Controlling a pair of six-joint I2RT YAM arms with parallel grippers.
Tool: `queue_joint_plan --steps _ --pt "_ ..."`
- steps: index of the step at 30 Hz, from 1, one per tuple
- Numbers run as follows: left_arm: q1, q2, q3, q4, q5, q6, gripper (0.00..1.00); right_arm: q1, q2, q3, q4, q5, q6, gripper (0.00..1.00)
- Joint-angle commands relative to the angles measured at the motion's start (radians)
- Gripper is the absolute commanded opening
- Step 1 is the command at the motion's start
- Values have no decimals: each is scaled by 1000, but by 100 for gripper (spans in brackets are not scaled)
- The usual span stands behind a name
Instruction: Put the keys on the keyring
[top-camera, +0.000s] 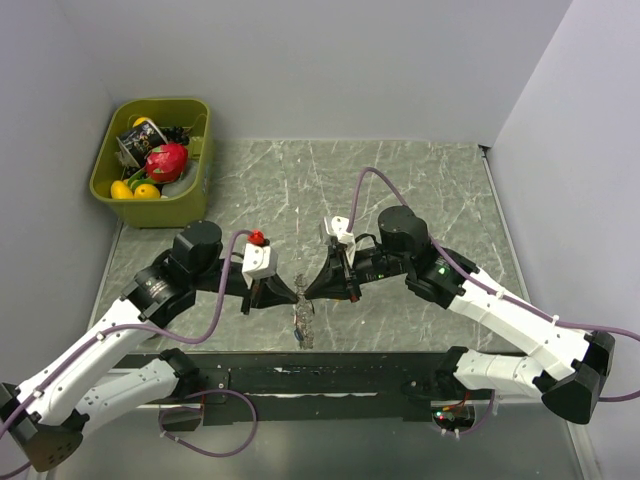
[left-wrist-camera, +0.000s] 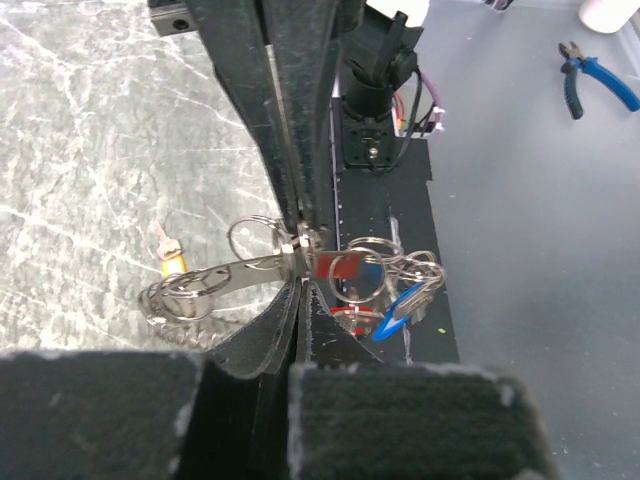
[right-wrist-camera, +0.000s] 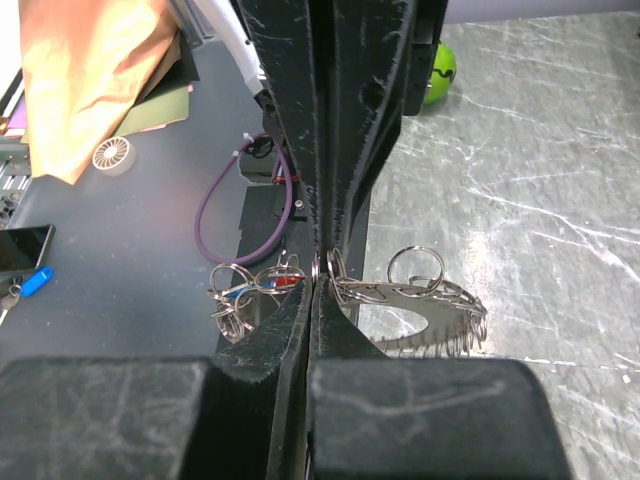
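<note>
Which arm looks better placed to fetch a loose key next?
Probably right: left claw and right claw both pinch the keyring, but a yellow key lies near the right one; the right wrist view shows none.

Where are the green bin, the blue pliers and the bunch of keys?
green bin (top-camera: 165, 101), top view, on its far rim.
blue pliers (left-wrist-camera: 608, 87), left wrist view, on one handle.
keyring (right-wrist-camera: 440, 298), right wrist view, on its key-strung arc.

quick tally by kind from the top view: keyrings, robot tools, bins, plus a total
keyrings: 1, the keyring
tools: 2, left tool and right tool, both shut on the keyring
bins: 1, the green bin
total: 4
</note>
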Motion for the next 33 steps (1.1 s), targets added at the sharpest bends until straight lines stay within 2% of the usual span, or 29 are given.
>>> queue_joint_plan --steps 1,2,3,13,17,22,29,33 --pt "-1 -1 10 63 -17 19 10 -7 -32 4 51 -23 -14 0" --pt "-3 -12 7 78 -19 8 16 -7 -29 4 51 -22 -14 0" --pt "-3 -15 0 94 -20 0 18 -7 -28 4 50 -22 -14 0" --pt "-3 -20 1 160 -6 -41 26 -7 -20 6 59 -11 -9 0" --pt "-1 -18 6 164 -22 -47 38 -7 -15 9 56 -20 -9 0" --pt "-3 -37 6 160 0 -31 38 -5 -18 4 62 -17 -9 0" --pt "-3 -64 44 66 -94 9 41 -7 -20 6 62 -19 -9 0" --pt "-3 -103 52 68 -104 8 42 -8 -18 7 61 -22 -9 0"
